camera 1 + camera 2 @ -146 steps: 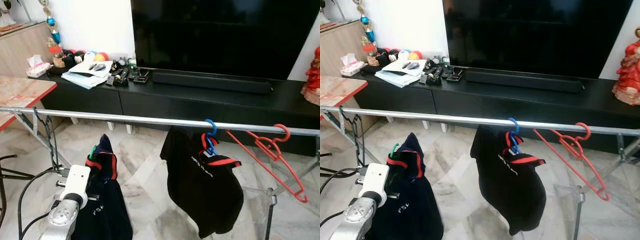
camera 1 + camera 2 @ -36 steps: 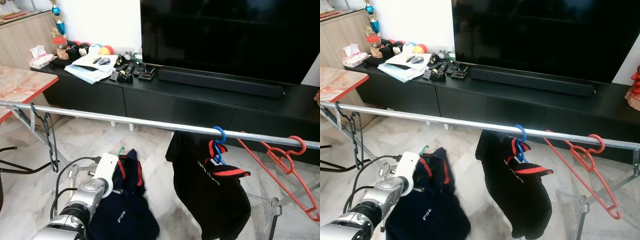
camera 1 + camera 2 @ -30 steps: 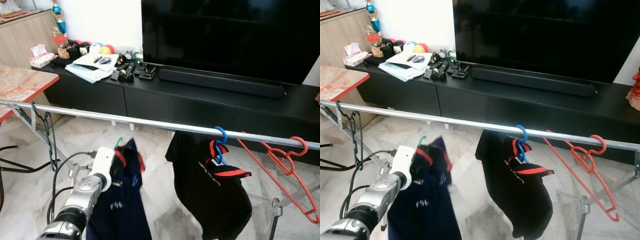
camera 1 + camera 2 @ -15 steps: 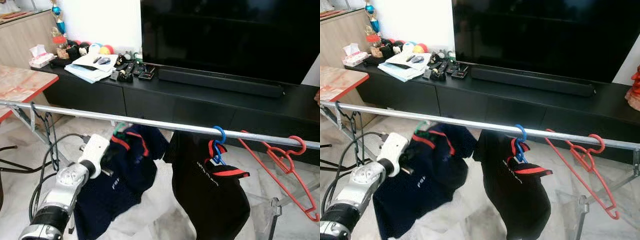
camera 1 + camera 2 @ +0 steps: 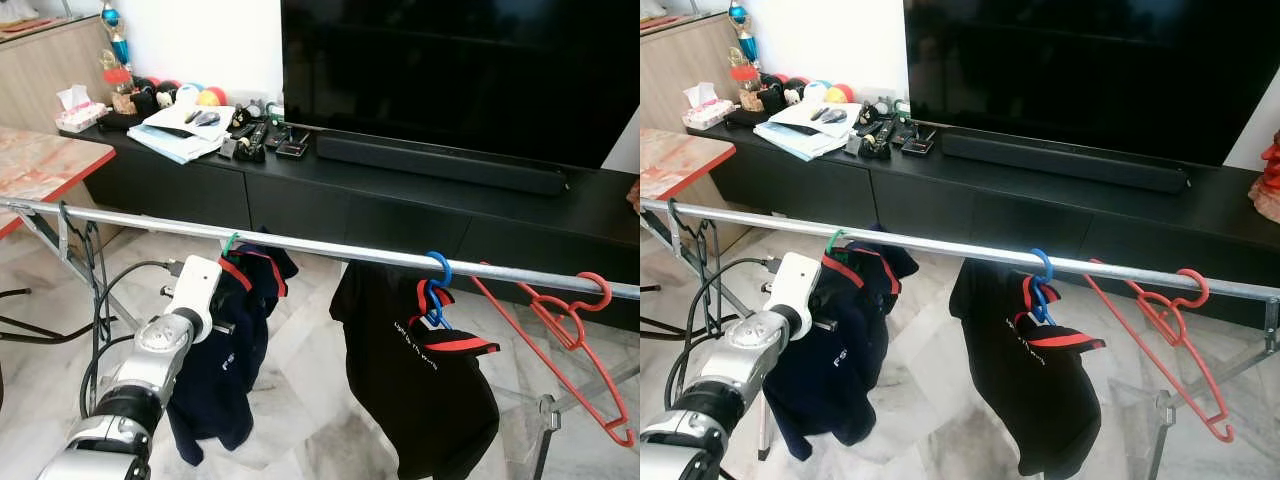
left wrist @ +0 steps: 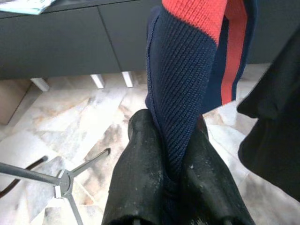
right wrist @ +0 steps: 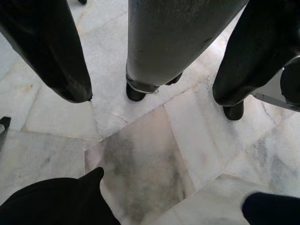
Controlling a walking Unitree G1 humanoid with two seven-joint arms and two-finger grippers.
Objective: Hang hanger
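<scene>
Marble floor (image 5: 300,350), big TV behind, and the green hanger's hook is at the silver rail (image 5: 300,245), navy shirt (image 5: 225,360) dangling. Left gripper (image 6: 171,171) pinches the shirt fabric; right gripper (image 7: 150,93) hangs spread wide.

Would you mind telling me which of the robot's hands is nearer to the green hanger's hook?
The left. The left hand grips the navy shirt just below the green hanger at the rail; the right hand hangs open over the floor.
</scene>
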